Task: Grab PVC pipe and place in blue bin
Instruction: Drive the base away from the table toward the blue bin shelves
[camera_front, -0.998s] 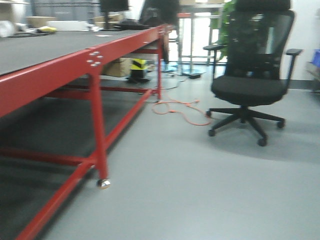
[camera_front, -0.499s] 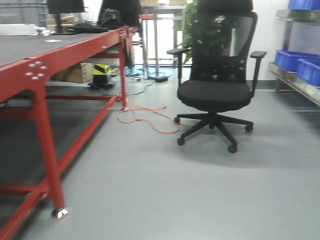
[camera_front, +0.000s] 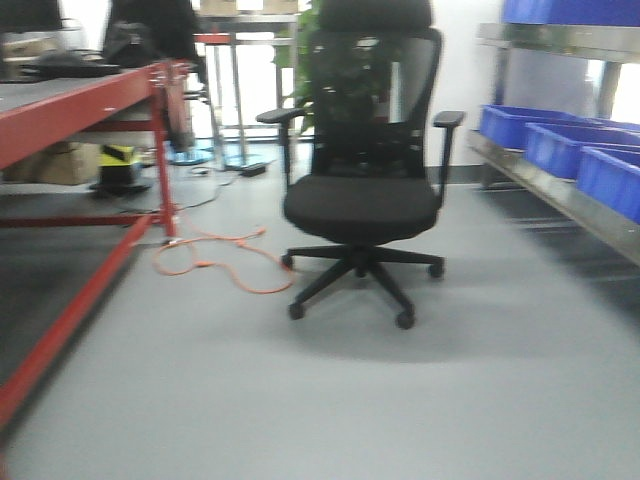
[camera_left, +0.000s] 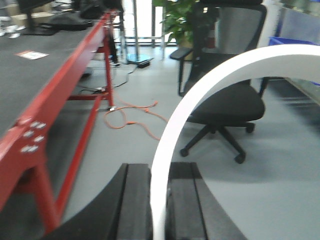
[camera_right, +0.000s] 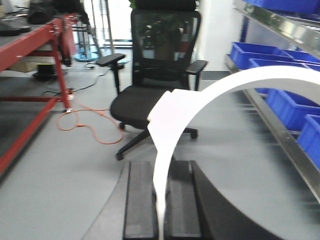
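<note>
My left gripper (camera_left: 160, 167) is shut on the thin wall of a white PVC pipe (camera_left: 200, 90), which arcs up and to the right across the left wrist view. My right gripper (camera_right: 161, 165) is shut on a white PVC pipe wall (camera_right: 200, 97) that arcs the same way. I cannot tell whether both hold one piece. Blue bins (camera_front: 520, 125) stand on a metal shelf at the right of the front view, and also show in the right wrist view (camera_right: 255, 52). Neither gripper shows in the front view.
A black office chair (camera_front: 362, 195) stands on the grey floor straight ahead. A red-framed table (camera_front: 90, 95) runs along the left. An orange cable (camera_front: 215, 262) lies looped on the floor by the table leg. The metal shelf (camera_front: 570, 195) lines the right side.
The front view has swung to the right. The red table has slid off to the left, the chair has moved to the centre, and the shelf with blue bins has come into view.
</note>
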